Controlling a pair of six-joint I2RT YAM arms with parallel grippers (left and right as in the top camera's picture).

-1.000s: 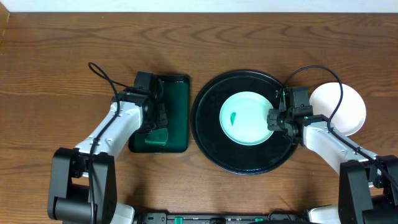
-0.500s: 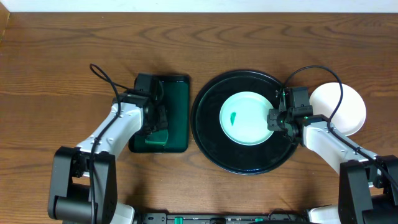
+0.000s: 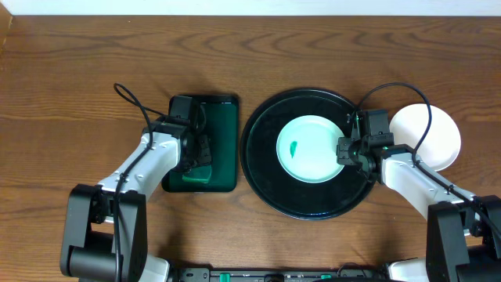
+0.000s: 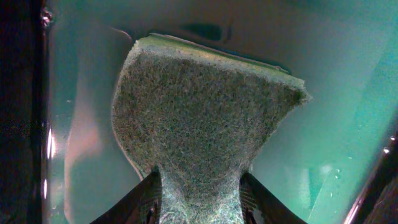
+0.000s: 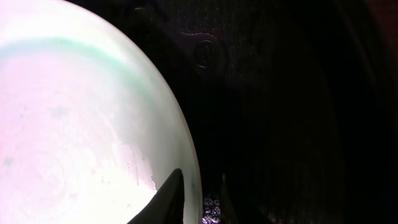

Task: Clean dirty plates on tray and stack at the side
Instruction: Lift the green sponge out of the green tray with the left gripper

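Observation:
One pale mint plate (image 3: 313,149) with a small green smear lies in the middle of the round black tray (image 3: 258,168). My right gripper (image 3: 345,150) is at the plate's right edge. In the right wrist view its fingers (image 5: 199,200) are slightly open around the rim of the plate (image 5: 74,137), over the black tray (image 5: 280,93). My left gripper (image 3: 200,153) is over the rectangular green tray (image 3: 223,129). In the left wrist view it (image 4: 200,200) is shut on a grey-green sponge (image 4: 205,118), pinched narrow at the jaws. A white plate (image 3: 434,133) rests on the table right of the black tray.
The green tray's wet floor (image 4: 336,93) shows under the sponge. Cables loop above both arms. Bare wooden table (image 3: 78,94) lies on the far side and far left.
The left gripper has shifted very slightly over the green tray. The right arm and the plate have not moved.

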